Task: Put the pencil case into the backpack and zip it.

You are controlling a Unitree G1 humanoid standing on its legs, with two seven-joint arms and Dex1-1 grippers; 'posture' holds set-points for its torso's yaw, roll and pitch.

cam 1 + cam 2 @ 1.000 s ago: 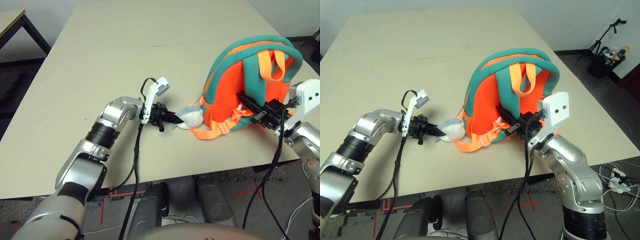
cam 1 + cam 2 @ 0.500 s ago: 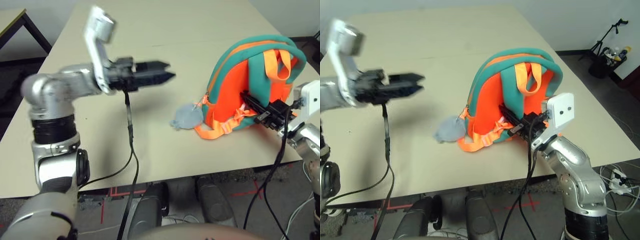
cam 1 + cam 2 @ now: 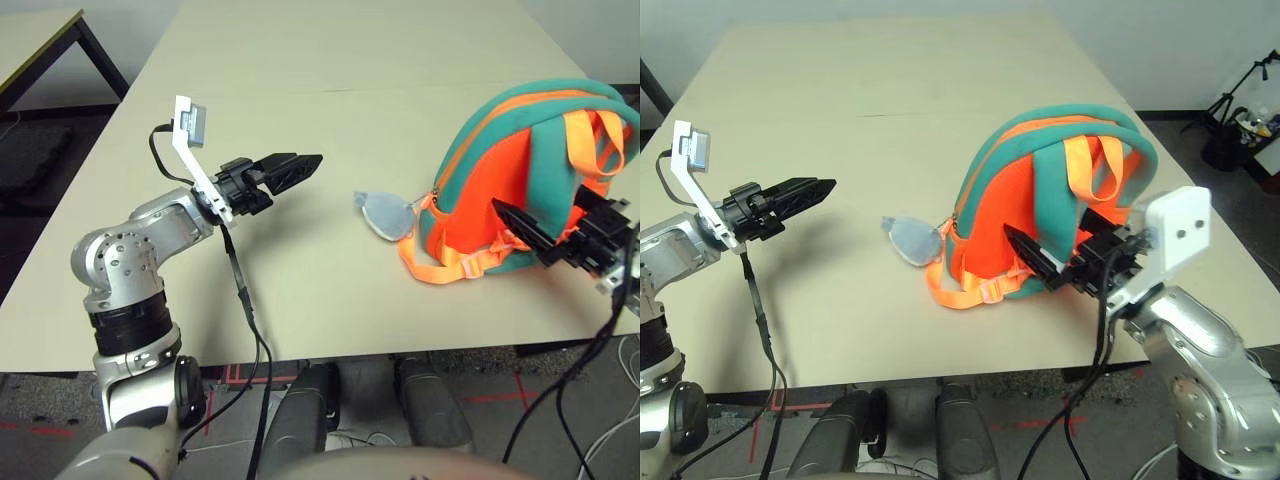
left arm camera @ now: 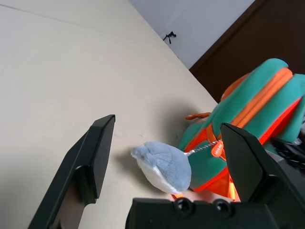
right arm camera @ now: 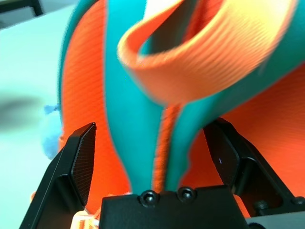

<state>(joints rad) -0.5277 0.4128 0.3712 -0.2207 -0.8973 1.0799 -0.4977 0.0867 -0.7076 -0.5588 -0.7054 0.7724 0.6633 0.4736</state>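
Observation:
The teal and orange backpack point(image 3: 500, 170) stands upright at the table's right, its orange straps toward me. Its grey plush shark charm point(image 3: 384, 212) lies on the table by its left side, still tied to it. My left gripper point(image 3: 300, 168) hangs open above the table well left of the charm, and nothing sits between its fingers point(image 4: 97, 148). Against the backpack's strap side, my right gripper point(image 3: 1050, 238) is open. A teal and orange strap point(image 5: 157, 124) runs between its fingers without being pinched. The pencil case is out of view.
The beige table point(image 3: 330, 290) has bare room left of and behind the backpack. A black cable point(image 3: 245, 300) hangs from my left wrist over the front edge. Another table's corner point(image 3: 40, 30) stands far left. Gear on a stand point(image 3: 1240, 110) sits on the floor at right.
My left gripper let go of the shark charm, opened, then rose and swung away left. The charm now lies free on the table. My right gripper opened. The camera also shifted.

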